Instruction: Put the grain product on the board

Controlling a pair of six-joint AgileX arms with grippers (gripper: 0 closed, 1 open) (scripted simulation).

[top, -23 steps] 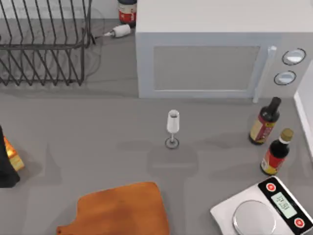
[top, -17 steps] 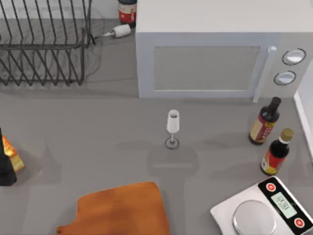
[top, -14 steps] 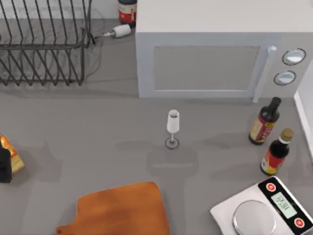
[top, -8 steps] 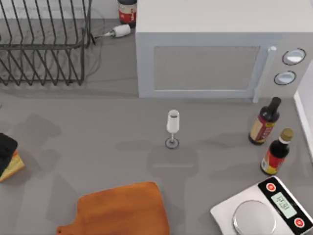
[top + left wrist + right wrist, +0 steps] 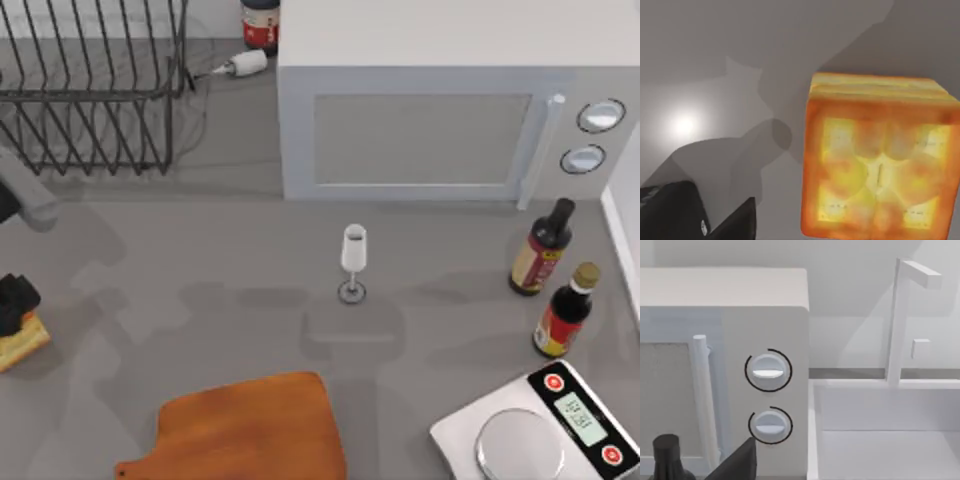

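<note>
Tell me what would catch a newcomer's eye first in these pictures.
Probably the big white microwave at the table's back, right of a black wire dish rack. Next, the orange-brown board at the front edge, and the golden bread chunk at the far left, with the left tool right over it.

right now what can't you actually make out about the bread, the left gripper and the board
- Top view: the left gripper covers part of the grain product, which sits at the table's left edge; whether it grips cannot be told.
- Left wrist view: the grain product's right corner reaches the frame edge.
- Top view: the board runs off the bottom edge.
- Top view: the scale display digits are too small to read.
</note>
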